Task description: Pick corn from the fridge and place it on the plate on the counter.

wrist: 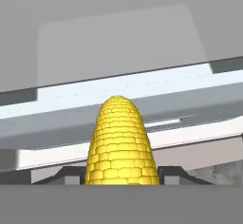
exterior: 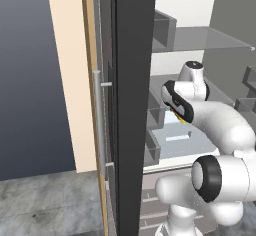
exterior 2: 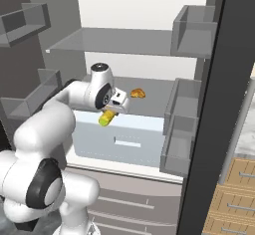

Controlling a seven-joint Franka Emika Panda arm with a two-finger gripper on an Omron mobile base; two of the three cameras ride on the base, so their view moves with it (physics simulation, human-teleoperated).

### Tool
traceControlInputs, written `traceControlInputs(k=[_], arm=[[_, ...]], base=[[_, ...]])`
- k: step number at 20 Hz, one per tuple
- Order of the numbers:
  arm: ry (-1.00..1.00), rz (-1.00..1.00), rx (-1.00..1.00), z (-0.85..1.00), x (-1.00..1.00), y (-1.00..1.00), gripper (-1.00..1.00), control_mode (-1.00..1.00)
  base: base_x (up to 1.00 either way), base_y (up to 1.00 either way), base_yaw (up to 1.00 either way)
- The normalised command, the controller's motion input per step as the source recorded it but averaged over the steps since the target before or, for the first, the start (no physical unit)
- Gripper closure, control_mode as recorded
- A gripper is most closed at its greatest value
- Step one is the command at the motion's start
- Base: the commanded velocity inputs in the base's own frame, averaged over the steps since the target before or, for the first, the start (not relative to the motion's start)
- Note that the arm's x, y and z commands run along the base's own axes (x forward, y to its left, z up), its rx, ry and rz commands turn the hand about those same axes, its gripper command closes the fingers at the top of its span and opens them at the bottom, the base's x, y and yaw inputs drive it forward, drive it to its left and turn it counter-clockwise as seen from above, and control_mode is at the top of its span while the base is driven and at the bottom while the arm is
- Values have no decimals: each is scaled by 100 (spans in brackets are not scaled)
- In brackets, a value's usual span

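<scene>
The gripper point(exterior 2: 110, 111) is clamped on the small yellow bumpy corn cob point(exterior 2: 105, 118) inside the dark grey fridge point(exterior 2: 149, 55). In the left base view the white arm hides nearly all the cob; the hand view crops its base.

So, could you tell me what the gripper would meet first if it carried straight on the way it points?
Holding the corn, the gripper points down at the pale drawer in the fridge; probably that first, though depth is unclear.

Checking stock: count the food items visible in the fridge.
2. The corn sits in the gripper, above the drawer. A small orange item lies on the shelf behind it. The door bins may hide more.
</scene>
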Motion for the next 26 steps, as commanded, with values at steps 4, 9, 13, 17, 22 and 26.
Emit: traceControlInputs(k=[4,9,13,17,22,26], arm=[[17,0,0,38,-94,0,100,-100],[14,0,0,41,-67,0,100,-100],[4,0,0,53,-12,8,100,-100],[5,0,0,51,-49,4,100,-100],[0,0,0,48,-66,0,100,-100],[0,0,0,40,-32,0,100,-100]], base=[[0,0,0],[0,0,0],[0,0,0],[0,0,0],[0,0,0],[0,0,0]])
